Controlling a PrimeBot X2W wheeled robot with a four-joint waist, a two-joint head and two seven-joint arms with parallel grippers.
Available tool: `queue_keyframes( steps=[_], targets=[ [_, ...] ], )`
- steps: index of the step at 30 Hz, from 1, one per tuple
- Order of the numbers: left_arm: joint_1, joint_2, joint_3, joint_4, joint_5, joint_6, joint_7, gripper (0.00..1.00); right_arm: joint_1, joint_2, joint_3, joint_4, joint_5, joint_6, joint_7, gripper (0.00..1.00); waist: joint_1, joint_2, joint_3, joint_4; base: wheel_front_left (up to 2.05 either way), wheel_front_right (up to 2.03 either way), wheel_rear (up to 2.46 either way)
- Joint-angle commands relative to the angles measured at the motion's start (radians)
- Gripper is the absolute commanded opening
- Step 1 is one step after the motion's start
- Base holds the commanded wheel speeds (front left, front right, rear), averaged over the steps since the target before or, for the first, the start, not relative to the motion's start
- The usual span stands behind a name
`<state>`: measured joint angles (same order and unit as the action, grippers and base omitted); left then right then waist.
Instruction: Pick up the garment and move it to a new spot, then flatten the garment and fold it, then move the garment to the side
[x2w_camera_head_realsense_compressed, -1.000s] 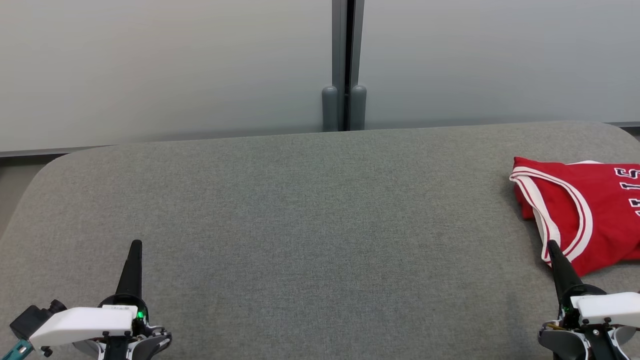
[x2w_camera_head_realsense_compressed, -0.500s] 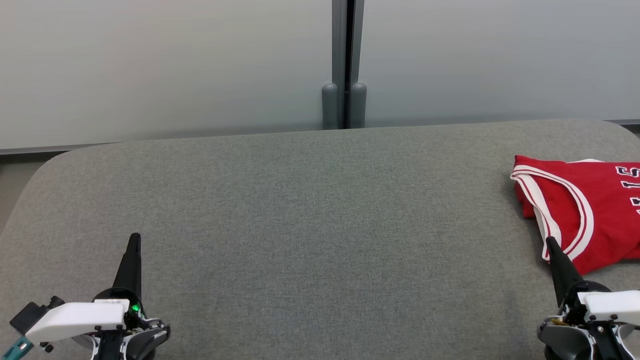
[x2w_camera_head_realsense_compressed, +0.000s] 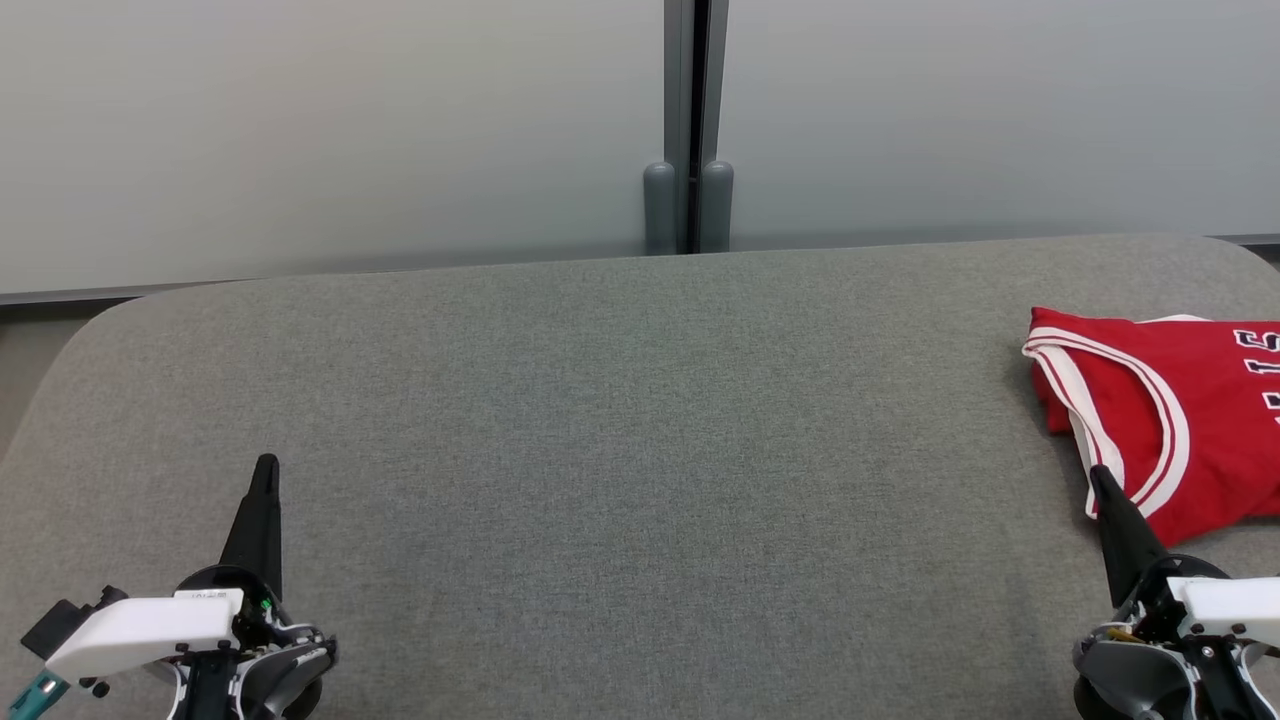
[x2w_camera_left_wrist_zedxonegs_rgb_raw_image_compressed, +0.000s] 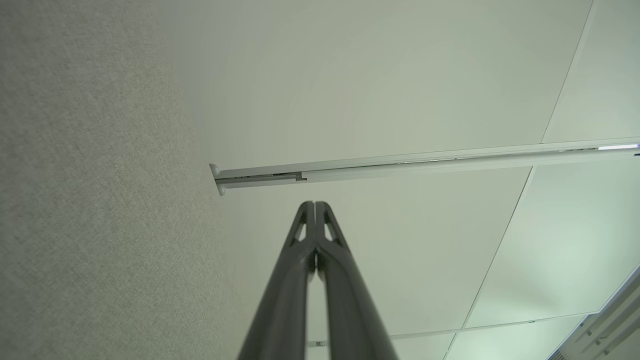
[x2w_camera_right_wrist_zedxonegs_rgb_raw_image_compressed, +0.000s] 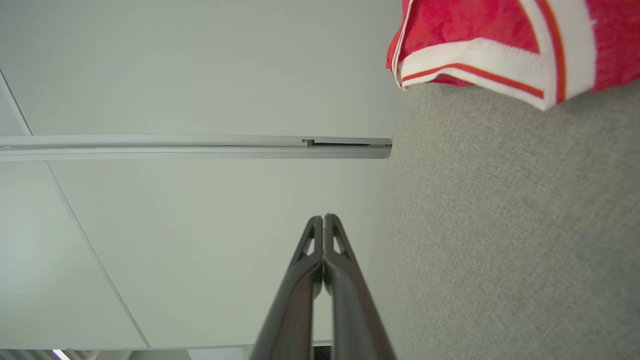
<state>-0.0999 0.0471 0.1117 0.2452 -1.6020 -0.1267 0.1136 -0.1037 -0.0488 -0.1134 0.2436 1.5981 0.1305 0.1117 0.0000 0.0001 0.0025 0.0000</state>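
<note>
The red jersey (x2w_camera_head_realsense_compressed: 1180, 440) lies folded at the far right of the grey tabletop (x2w_camera_head_realsense_compressed: 620, 420), partly cut off by the head view's edge. The left gripper (x2w_camera_head_realsense_compressed: 265, 465) sits well apart from it. The right gripper (x2w_camera_head_realsense_compressed: 1097, 474) sits just beside its near hem and seems not to touch it. Both have their fingers pressed together and hold nothing. The fold looks finished and set aside, so clearing the arms is probably what remains. The right fingers need not lift before drawing away, as they are already clear of the trim.
</note>
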Motion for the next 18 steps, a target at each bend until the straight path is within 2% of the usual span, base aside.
queue_keyframes(
  steps=[1,18],
  targets=[
    [-0.017,0.006,0.006,0.001,-0.014,-0.008,0.004,0.0,-0.009,-0.002,-0.004,0.002,0.02,0.0,0.007,0.0,0.0,-0.0001,0.001,0.0,0.0,0.0,0.0],
    [-0.016,0.006,0.005,0.001,-0.011,-0.008,0.004,0.0,-0.009,-0.003,-0.003,0.002,0.015,0.0,0.006,0.0,0.0,-0.0001,0.001,0.0,0.0,0.0,0.0]
  ],
)
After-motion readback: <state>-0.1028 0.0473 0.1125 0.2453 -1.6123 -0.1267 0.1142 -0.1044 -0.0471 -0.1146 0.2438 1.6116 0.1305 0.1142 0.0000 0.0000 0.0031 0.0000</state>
